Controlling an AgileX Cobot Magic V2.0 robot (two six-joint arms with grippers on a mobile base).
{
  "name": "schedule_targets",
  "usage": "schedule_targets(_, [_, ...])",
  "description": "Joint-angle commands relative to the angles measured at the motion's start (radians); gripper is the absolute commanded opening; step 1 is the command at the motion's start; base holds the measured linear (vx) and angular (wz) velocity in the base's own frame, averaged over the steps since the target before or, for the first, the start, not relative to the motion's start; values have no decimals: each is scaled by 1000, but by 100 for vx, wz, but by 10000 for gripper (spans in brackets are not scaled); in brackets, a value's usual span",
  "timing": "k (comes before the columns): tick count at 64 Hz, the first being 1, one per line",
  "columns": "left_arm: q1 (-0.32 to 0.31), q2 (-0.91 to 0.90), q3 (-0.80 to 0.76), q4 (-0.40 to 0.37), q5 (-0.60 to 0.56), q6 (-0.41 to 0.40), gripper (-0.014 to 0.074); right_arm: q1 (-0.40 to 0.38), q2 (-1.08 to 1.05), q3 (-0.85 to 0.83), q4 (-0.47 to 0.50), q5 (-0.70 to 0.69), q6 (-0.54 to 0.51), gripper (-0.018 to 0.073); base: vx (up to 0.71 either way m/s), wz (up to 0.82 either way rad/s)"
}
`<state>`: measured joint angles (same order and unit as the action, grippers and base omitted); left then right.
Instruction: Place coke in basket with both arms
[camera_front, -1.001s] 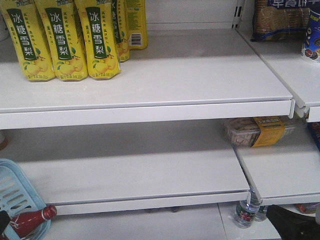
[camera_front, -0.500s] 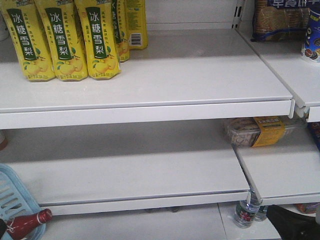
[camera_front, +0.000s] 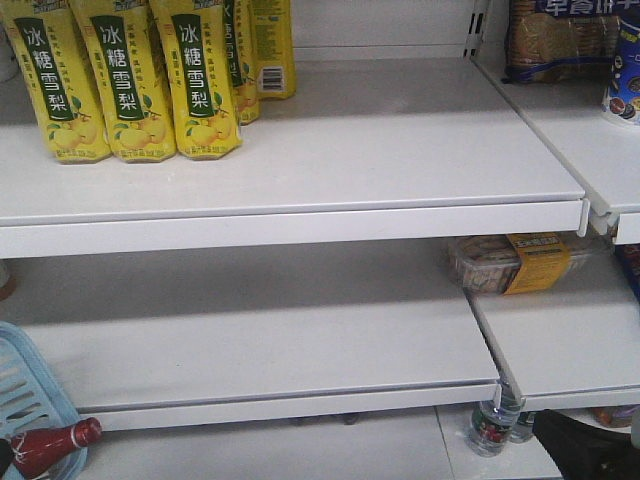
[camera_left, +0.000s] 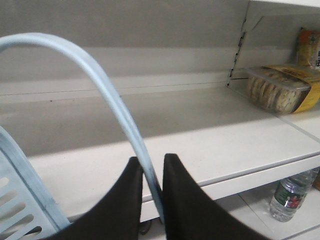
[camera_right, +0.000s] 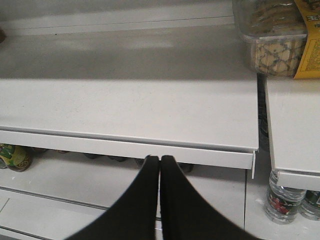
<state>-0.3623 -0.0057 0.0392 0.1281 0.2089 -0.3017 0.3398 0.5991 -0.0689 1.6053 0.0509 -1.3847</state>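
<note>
Two things sit low at the left of the front view: the blue basket (camera_front: 25, 385) and the red coke (camera_front: 50, 447), which lies almost flat in it, long way left to right, cap pointing right and a bit up, so the drop looks done. The left wrist view shows the left gripper (camera_left: 152, 172) pinched on the basket handle (camera_left: 107, 90), so next it likely moves the basket away to the left. The right wrist view shows the right gripper (camera_right: 159, 160) squeezed closed on nothing, free to pull away.

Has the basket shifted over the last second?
Yes. The basket and the coke in it have slid left and down against the fixed shelf edge.
</note>
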Motion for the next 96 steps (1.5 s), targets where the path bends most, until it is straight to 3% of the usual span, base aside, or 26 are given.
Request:
schedule_targets(1, [-1,-23,3,40,-145,45,-6,1,2,-26,1,9,-1,-5,0,0])
schedule_targets(14, [18,-24,3,41,-139,72,-6,1,2,-26,1,9,-1,-5,0,0])
schedule_targets(61, [339,-24,3,42,-140,72,-6,1,2,-26,1,9,-1,-5,0,0])
schedule_targets(78, [347,-23,3,102,-150,71,-6,1,2,-26,1,9,-1,-5,0,0])
schedule_targets(96, [348,-23,3,102,-173,63,-6,1,2,-26,1,9,-1,-5,0,0])
